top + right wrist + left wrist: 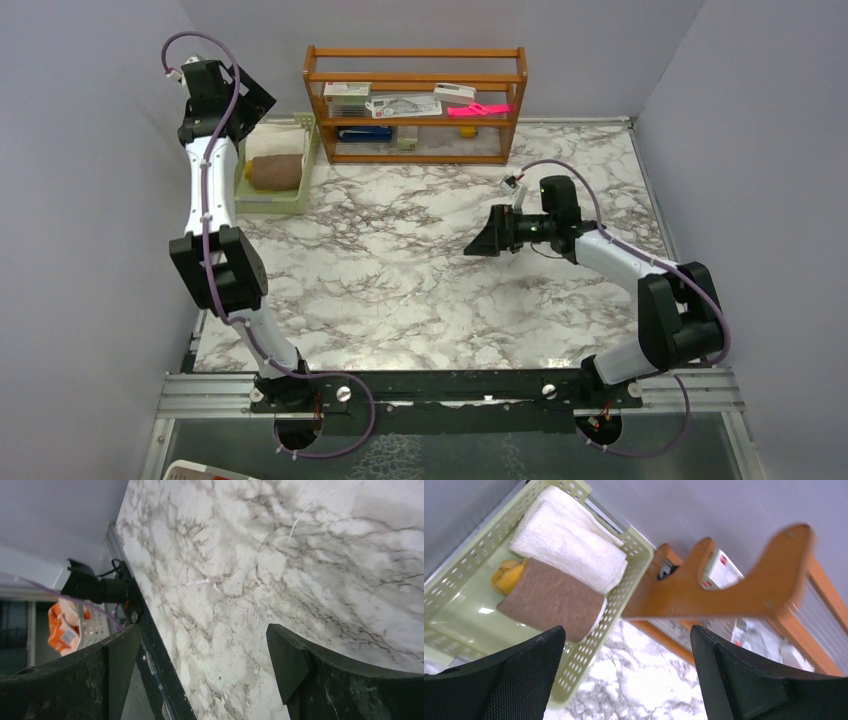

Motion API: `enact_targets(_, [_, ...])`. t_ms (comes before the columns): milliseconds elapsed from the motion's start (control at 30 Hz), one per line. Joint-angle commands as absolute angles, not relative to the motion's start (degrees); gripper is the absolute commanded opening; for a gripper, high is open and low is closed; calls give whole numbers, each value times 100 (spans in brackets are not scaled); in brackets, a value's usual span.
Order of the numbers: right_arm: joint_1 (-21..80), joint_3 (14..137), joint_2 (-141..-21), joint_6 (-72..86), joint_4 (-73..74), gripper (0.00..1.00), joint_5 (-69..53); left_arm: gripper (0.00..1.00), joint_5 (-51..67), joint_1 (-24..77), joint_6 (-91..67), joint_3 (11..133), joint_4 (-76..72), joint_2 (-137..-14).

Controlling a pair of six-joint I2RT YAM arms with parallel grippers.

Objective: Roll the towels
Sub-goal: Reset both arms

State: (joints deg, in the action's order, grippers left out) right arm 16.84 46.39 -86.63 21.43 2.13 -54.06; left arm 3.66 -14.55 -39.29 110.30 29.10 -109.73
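The cream-white towel (pixel 569 545) and the brown towel (pixel 551 602) both lie rolled in a pale green basket (pixel 636 567). They lie side by side and touching, the white one toward the far wall. A mustard-yellow cloth lies bunched at one end of the brown roll. The basket sits at the far left corner of the bench (pixel 420 290), just beside the wooden shelf (pixel 415 105). Judging by this, the rolling looks finished or nearly so.

The left jaws hang above the basket, spread wide with nothing between them. The right jaws are also spread wide and empty, out over bare marble near the middle of the bench, well apart from the towels.

The main risk is probably to the rolls themselves. Nothing pins them, so the brown one could slacken where the yellow cloth pokes out, and a nudge from above could open either roll. The left arm (pixel 210 200) is stretched far out beside the side wall, so a careless retreat could catch the basket rim and drag or tip it.

The shelf's end panel (pixel 724 580) stands close to the left jaws and narrows the room on that side. The shelf holds papers, small boxes and a pink item (pixel 478 109). Something orange and white (pixel 62 625) shows beyond the bench edge in the right wrist view, too unclear to name.
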Motion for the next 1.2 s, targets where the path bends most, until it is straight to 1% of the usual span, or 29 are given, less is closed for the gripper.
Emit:
enact_targets(0, [1703, 5065, -8101, 2482, 649, 100, -3916, 99, 1164, -1460, -3163, 9895, 2884, -9700])
enact_targets(133, [1705, 5473, -7988, 2679, 1166, 100, -2857, 99, 1962, -1352, -2650, 7687, 1507, -8059])
enact_targets(200, [1705, 5588, -7924, 2607, 1311, 100, -2593, 99, 2359, -1205, -2411, 6760, 988, -7353])
enact_targets(267, [1705, 5627, -7800, 2499, 1398, 100, -2409, 99, 2613, -813, -2097, 6018, 678, -6807])
enact_targets(367, [1705, 5645, -7506, 2413, 1538, 100, -1869, 99, 2401, 89, -1625, 5185, 438, -6256])
enact_targets(433, [1705, 5615, -7267, 2240, 1529, 100, -1617, 99, 2131, 336, -1506, 4775, 401, -6050])
enact_targets(500, [1705, 5494, -7034, 2174, 1437, 100, -1378, 99, 2032, 364, -1465, 4526, 359, -5888])
enact_targets(633, [1705, 5080, -6623, 2041, 1043, 100, -1342, 99, 1881, 361, -1336, 4538, 504, -5570])
enact_targets(800, [1701, 4851, -6352, 1933, 922, 100, -1276, 99, 1652, 363, -1380, 4522, 812, -5388])
enact_targets(900, [1705, 4921, -6311, 1736, 940, 100, -1216, 99, 1442, 365, -1439, 4591, 993, -5371])
enact_targets(1033, [1705, 5106, -6379, 1574, 1139, 100, -1112, 99, 1551, 364, -1424, 4733, 1129, -5363])
enact_targets(1167, [1705, 5081, -6436, 1603, 974, 100, -1399, 99, 1515, 358, -1386, 4786, 1152, -5211])
